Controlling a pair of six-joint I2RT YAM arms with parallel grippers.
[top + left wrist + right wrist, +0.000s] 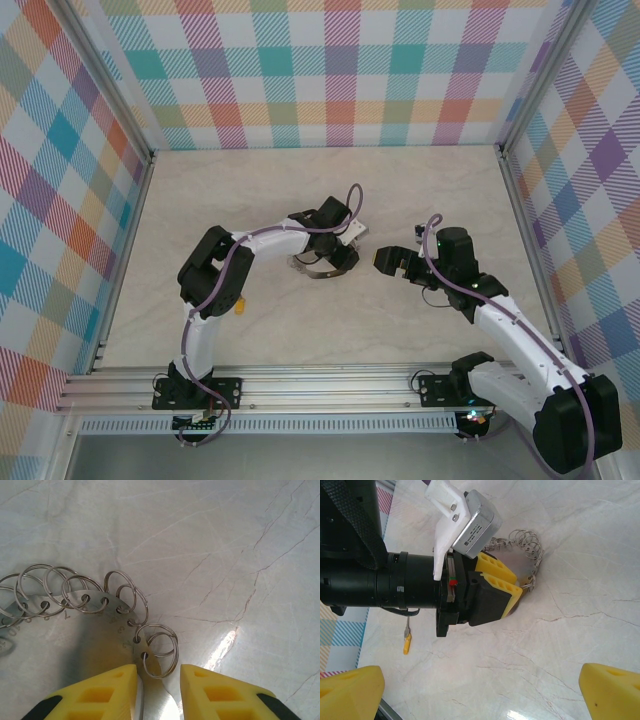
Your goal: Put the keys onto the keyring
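left wrist: left gripper (159, 676) part-closed, around keyring's edge, not yet gripping.

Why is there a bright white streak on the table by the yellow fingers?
Left wrist view: that is light glaring off the glossy table, and the keyring throws a dark shadow beneath it; right wrist view: a smaller glare spot near the bottom edge.
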